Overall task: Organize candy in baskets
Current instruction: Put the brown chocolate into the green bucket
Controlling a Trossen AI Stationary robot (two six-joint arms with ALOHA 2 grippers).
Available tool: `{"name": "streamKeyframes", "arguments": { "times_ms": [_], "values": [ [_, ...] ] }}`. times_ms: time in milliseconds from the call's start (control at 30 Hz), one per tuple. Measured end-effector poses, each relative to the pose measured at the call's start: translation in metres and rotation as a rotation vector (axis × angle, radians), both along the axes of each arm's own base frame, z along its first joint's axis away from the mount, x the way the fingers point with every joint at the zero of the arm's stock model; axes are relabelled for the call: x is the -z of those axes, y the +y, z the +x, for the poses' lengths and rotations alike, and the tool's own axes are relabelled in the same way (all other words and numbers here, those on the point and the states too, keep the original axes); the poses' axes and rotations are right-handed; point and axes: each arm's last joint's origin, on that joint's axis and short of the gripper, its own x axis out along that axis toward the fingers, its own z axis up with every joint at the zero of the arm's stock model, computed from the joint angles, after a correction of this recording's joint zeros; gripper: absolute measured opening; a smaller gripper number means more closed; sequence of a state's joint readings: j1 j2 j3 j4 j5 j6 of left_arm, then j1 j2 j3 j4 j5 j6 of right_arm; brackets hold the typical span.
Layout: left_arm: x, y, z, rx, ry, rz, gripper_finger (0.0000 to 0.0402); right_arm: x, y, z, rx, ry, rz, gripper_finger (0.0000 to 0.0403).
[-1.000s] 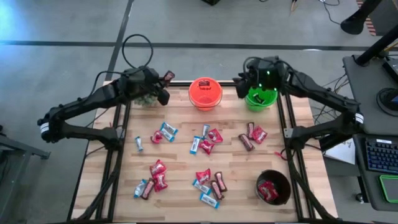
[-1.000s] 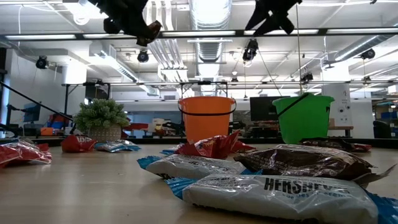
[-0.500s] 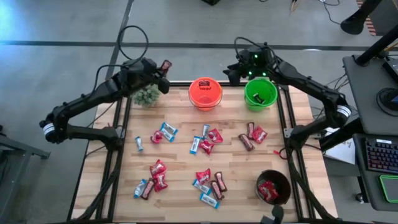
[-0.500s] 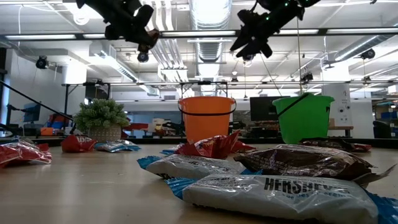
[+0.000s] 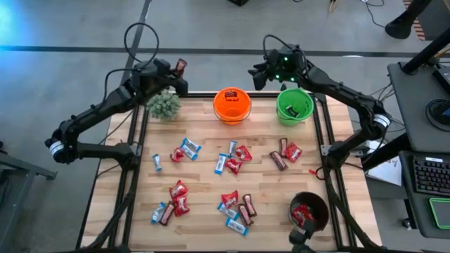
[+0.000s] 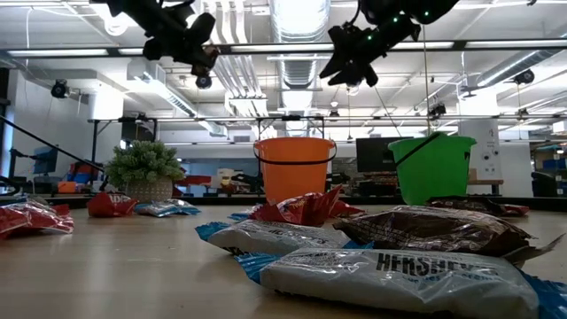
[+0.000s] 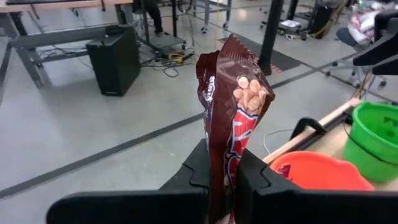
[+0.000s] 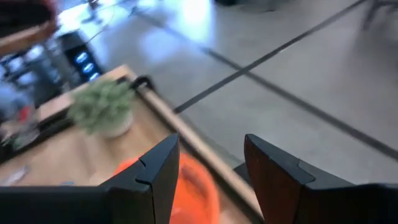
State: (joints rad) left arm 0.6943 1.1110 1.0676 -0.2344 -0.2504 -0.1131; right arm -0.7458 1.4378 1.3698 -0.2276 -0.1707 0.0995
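1. Both hands have swung back past the desk's far edge.
2. Left hand point(image 5: 180, 68) grips a brown packet point(image 7: 232, 118), its lower end hidden.
3. Right hand point(image 8: 208, 177) gapes empty above the orange basket point(image 5: 232, 105), blurred.

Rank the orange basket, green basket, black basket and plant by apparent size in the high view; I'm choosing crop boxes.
1. Black basket
2. Orange basket and green basket: too alike to separate
3. Plant, smallest
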Motion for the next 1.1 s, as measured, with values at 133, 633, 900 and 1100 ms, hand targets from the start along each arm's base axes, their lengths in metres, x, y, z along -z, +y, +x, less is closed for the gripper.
{"name": "streamKeyframes", "arguments": {
  "times_ms": [133, 633, 900, 1100],
  "values": [
    [-0.001, 0.002, -0.002, -0.015, -0.039, -0.014, 0.0002, -0.001, -0.009, -0.001, 0.138, 0.005, -0.064, 0.0171],
    [-0.005, 0.002, 0.001, 0.049, -0.120, -0.036, 0.0002, -0.012, -0.010, 0.000, 0.197, -0.142, 0.013, 0.0167],
    [-0.007, 0.002, 0.001, 0.080, -0.120, -0.004, 0.0002, -0.003, -0.016, 0.003, 0.230, -0.165, 0.093, 0.0211],
    [-0.007, 0.006, -0.003, 0.075, -0.090, 0.020, 0.0002, -0.001, -0.021, 0.001, 0.297, -0.138, 0.050, 0.0241]
  ]
}}
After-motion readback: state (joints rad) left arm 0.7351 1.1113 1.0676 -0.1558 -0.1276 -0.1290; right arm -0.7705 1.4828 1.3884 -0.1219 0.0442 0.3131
